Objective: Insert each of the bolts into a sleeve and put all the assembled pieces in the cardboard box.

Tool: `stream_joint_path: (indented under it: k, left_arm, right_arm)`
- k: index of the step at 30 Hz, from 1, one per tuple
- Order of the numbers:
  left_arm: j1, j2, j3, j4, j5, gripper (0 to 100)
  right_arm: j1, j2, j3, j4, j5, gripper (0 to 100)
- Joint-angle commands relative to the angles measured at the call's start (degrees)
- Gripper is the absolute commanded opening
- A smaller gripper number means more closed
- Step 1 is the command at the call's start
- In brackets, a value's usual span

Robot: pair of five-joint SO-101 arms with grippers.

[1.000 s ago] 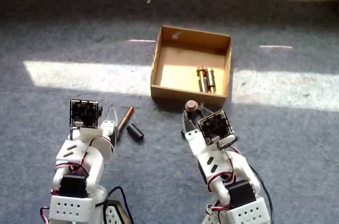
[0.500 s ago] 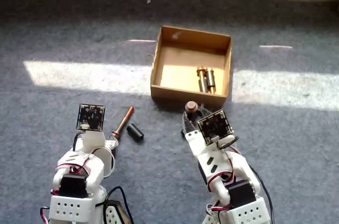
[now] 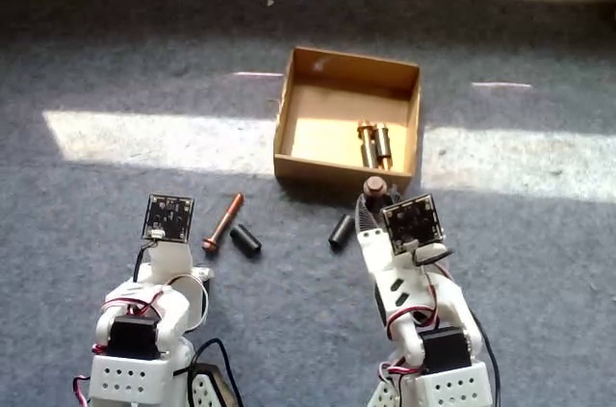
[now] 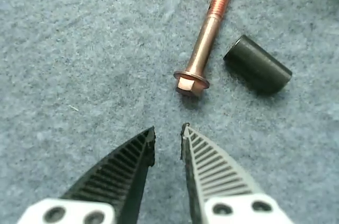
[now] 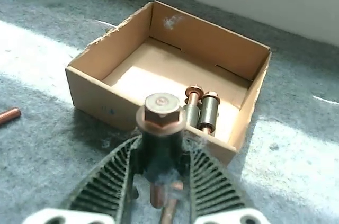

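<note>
Right pincer [image 5: 161, 147] clamped on sleeved bolt [image 5: 160, 115], head up, just beside cardboard box [image 5: 106, 102]; left pincer [image 4: 167, 131] slightly parted, empty, near loose bolt [image 4: 204, 44] lying beside bare sleeve [image 4: 258, 65].

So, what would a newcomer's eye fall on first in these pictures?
The right tool grips a sleeved bolt upright, just in front of the cardboard box, where two assembled pieces lie. Near the left tool, a bare copper bolt and black sleeve lie on grey carpet.
</note>
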Motion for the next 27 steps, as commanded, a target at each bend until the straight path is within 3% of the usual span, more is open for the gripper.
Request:
stream_joint_path:
  k: [1,4,16,27]
  left_arm:
    - [-0.66,-1.8,1.19,0.26,-0.44,5]
    - [-0.75,-1.8,1.19,0.26,-0.35,1]
    - [-0.66,-1.8,1.19,0.26,-0.35,1]
    - [-0.57,-1.8,1.19,0.26,-0.35,1]
  right_arm:
    - [1.8,-0.75,6.46,-0.13,0.26,0.5]
    - [1.8,-0.75,6.73,-0.13,0.26,0.5]
    - [4.53,-0.75,3.38,0.04,0.26,0.5]
    - [4.79,-0.66,-18.68,15.43,0.53,0.5]
